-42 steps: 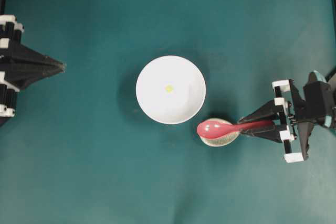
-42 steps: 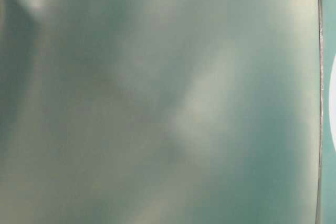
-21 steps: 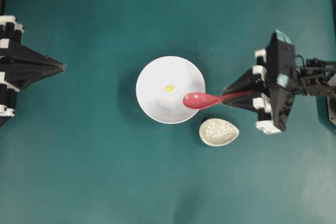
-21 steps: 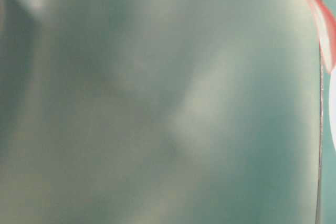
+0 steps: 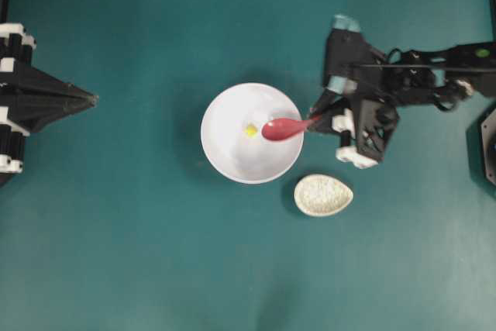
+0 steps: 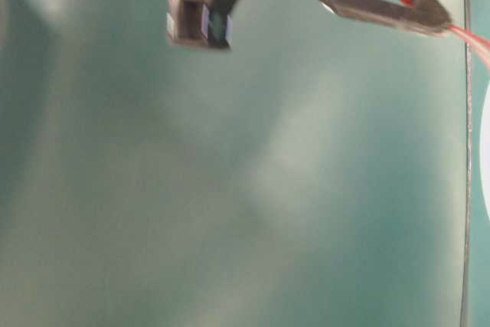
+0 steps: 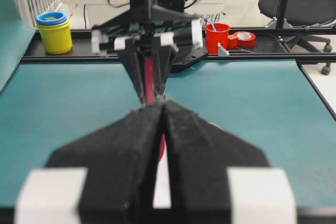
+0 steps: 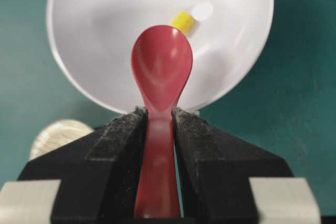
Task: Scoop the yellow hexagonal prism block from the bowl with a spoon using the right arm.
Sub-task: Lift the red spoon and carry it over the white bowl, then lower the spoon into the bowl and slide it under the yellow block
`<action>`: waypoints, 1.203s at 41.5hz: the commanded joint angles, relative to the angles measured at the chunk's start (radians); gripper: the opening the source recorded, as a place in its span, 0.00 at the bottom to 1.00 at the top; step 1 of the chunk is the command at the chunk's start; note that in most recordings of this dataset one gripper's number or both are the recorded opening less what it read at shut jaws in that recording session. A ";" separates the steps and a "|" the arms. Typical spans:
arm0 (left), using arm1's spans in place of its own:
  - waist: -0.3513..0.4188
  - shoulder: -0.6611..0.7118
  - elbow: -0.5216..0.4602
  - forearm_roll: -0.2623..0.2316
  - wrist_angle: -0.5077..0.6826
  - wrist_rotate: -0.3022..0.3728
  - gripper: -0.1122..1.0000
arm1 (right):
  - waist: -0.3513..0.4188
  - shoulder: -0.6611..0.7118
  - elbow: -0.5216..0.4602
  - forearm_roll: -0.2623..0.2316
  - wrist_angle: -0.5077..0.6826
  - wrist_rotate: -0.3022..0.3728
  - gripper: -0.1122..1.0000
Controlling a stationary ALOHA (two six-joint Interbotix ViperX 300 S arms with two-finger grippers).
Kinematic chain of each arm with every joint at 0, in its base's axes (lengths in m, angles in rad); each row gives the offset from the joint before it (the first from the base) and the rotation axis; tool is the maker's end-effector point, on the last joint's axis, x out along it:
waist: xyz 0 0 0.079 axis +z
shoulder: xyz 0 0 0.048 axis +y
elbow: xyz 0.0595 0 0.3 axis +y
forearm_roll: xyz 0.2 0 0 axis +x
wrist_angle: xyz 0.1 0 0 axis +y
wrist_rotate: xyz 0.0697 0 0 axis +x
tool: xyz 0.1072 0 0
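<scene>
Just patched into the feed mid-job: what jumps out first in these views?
The glossy red spoon stands out, its handle clamped in the right hand and its scoop held over the white bowl at the table's center. Just beyond the scoop's tip, a tiny yellow block lies inside the bowl. A speckled beige spoon rest lies empty beside the bowl, and the left hand sits shut at the left edge.

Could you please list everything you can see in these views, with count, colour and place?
bowl: one, white, middle of the table
yellow hexagonal prism block: one, yellow, inside the bowl
spoon: one, pinkish-red, scoop over the bowl beside the block
spoon rest: one, speckled beige, on the table beside the bowl
table: one, teal
cups: yellow, blue-rimmed, and red, beyond the table
tape roll: one, red, beside the red cup
left gripper: black, shut, at the left edge
right gripper: black, clamped on the spoon's handle
</scene>
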 commanded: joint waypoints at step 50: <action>0.003 0.006 -0.015 0.003 -0.018 0.002 0.10 | 0.015 0.229 -0.244 -0.080 0.095 0.014 0.32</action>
